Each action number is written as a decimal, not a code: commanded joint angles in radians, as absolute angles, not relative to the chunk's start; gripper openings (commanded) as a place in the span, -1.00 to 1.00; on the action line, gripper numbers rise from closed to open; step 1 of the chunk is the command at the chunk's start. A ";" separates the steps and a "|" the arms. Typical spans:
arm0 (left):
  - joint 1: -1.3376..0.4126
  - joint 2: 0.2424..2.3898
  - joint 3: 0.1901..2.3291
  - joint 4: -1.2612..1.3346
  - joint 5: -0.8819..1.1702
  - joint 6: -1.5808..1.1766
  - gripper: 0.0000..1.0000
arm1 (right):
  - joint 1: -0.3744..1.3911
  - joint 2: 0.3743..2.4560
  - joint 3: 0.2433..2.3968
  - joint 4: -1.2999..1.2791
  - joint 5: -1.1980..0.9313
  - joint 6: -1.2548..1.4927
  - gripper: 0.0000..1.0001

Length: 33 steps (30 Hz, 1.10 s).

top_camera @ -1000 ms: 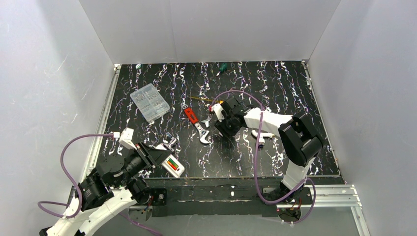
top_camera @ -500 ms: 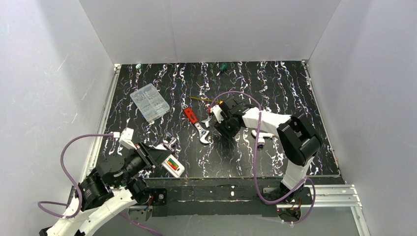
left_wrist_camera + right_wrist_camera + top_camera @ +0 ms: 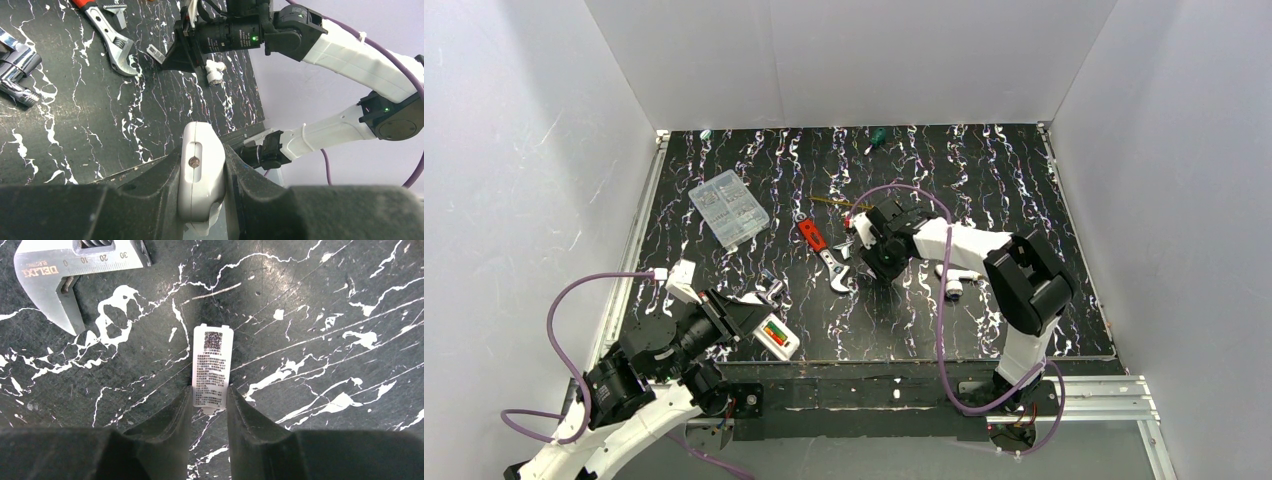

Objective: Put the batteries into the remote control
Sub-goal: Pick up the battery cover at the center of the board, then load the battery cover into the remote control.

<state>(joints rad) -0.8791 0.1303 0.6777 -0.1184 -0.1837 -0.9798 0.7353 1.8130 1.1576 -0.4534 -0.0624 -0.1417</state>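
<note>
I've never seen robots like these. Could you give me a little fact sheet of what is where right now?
left tool: shut on the white remote, near the front-left corner
batteries: green, yellow and red, lying in the remote's open bay
right tool: low over the table, fingers either side of a small white printed cover; grip unclear
cover: lying flat on the table
nearby: adjustable wrench; clear compartment box
</note>
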 commanded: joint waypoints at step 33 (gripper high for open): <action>-0.879 0.705 0.538 0.838 -0.267 -1.140 -1.00 | 1.012 1.239 1.476 -0.997 -0.064 0.136 -0.55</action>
<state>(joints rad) -0.8791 0.6899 0.4725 0.7189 -0.2577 -1.1267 0.9943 1.2255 1.4326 -0.9726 -0.0486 0.1081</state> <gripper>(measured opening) 0.258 0.347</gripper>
